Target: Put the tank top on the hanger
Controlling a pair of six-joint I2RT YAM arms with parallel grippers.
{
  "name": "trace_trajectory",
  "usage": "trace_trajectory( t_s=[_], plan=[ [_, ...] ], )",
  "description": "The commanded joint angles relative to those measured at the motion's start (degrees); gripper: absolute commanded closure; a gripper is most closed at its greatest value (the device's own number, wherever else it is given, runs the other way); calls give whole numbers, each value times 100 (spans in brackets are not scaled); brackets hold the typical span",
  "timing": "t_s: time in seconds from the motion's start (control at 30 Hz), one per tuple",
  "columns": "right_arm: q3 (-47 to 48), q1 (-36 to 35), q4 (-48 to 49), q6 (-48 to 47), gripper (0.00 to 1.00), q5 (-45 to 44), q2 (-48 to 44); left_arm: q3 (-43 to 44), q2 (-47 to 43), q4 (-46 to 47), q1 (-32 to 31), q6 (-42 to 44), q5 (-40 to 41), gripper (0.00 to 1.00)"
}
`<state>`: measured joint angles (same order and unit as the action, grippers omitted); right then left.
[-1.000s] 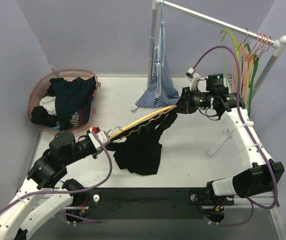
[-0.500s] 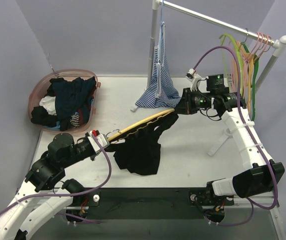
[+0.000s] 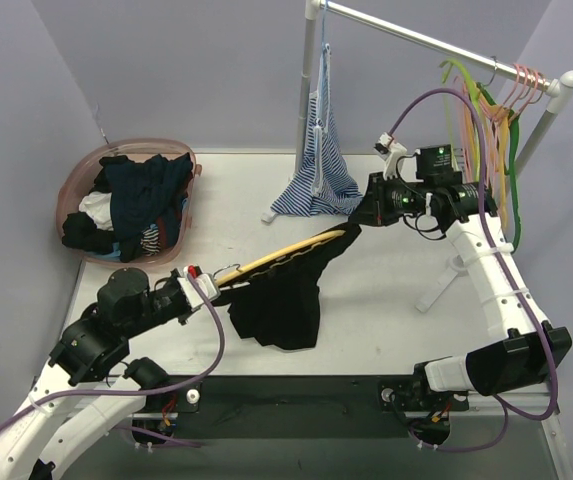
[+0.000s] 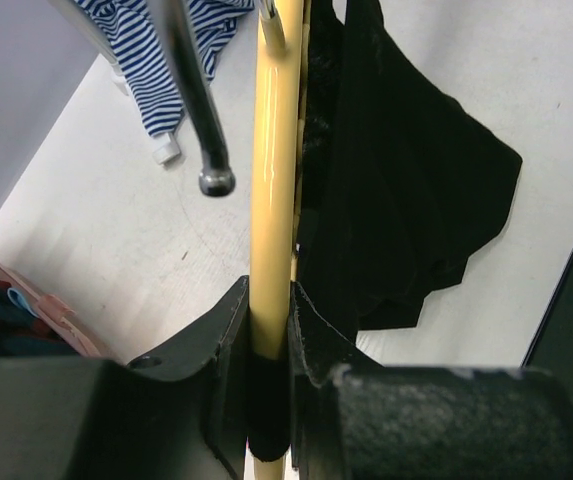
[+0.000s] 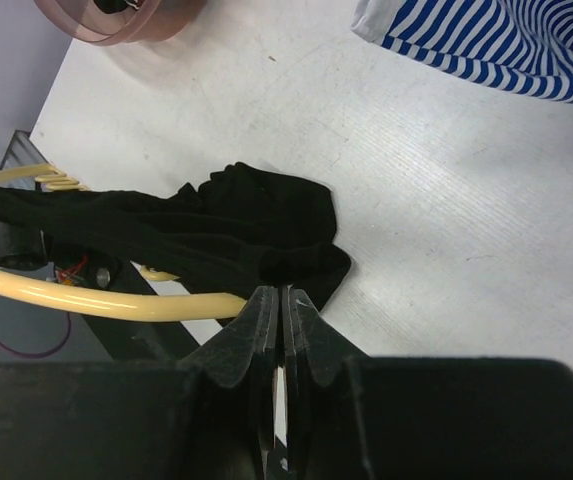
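The yellow hanger [image 3: 286, 252] slants above the table, and my left gripper [image 3: 211, 283] is shut on its near end. In the left wrist view the hanger's bar [image 4: 274, 180] runs up from between the fingers [image 4: 269, 300], with its metal hook [image 4: 196, 100] to the left. The black tank top [image 3: 276, 310] hangs from the hanger down to the table. My right gripper [image 3: 354, 222] sits at the hanger's far end, shut on a fold of the tank top [image 5: 226, 225]. The pinch shows at the fingertips [image 5: 281, 292], just above the yellow bar [image 5: 96, 300].
A pink basket [image 3: 76, 190] of mixed clothes sits at the back left. A blue-and-white striped garment [image 3: 321, 170] hangs from the rack rail [image 3: 436, 45]. Green and orange hangers [image 3: 496, 120] hang at the rail's right end. The rack's foot [image 3: 444, 282] stands right of the tank top.
The hanger's far end has dropped a little toward the table, and the tank top has moved with it. Both grippers keep their holds.
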<state>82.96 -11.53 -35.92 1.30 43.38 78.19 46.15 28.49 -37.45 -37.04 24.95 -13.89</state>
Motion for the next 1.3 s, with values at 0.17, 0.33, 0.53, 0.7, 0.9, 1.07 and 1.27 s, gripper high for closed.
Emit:
trace_trajectory(
  t_s=[0.17,0.33,0.53,0.7,0.9,1.07,1.27],
  plan=[
    [397,274,253,-912,100,-1684,-59,245,-20,-1150,82,300,765,100],
    [309,64,165,-1316,100,-647,-252,254,209,-1027,74,309,520,100],
    [458,-332,-230,-1964,100,292,-349,245,570,-677,83,151,106,100],
    [423,-717,-1310,-3344,79,1365,-288,228,728,-219,91,-323,-368,100],
    [335,-1149,-2392,-5261,29,2183,-340,508,1272,-280,144,-789,-1519,100],
    [686,-1465,-3147,-5930,21,2491,-6,588,1633,26,144,-1053,-2564,100],
    [564,-2019,-3307,-6124,22,2132,319,948,2029,63,144,-957,-2961,100]
  ],
)
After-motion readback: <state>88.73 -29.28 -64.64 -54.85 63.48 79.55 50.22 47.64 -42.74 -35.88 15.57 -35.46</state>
